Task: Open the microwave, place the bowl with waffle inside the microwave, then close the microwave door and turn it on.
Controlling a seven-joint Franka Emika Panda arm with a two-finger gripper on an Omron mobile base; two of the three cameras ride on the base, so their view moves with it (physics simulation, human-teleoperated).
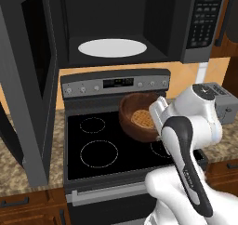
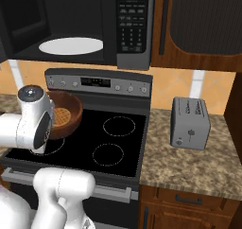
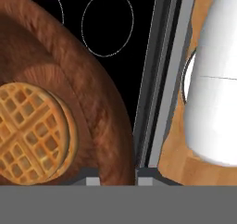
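Nearest the viewer, the white arm reaches over the stove [image 1: 111, 159], its gripper [image 3: 119, 177] clamped on the near rim of the bowl [image 1: 138, 117], one fingertip inside the wall and one outside. Held clear above the black cooktop, the bowl tilts slightly, the waffle [image 1: 144, 119] lying on its floor. Directly above and somewhat behind it stands the microwave [image 1: 200, 29], its microwave door [image 1: 28, 84] swung fully out to the left and its white turntable plate [image 1: 113, 48] bare. Judged from this, the coming move is up and inward. A toaster [image 2: 190, 123] sits on the granite counter [image 2: 189, 169] to the right.
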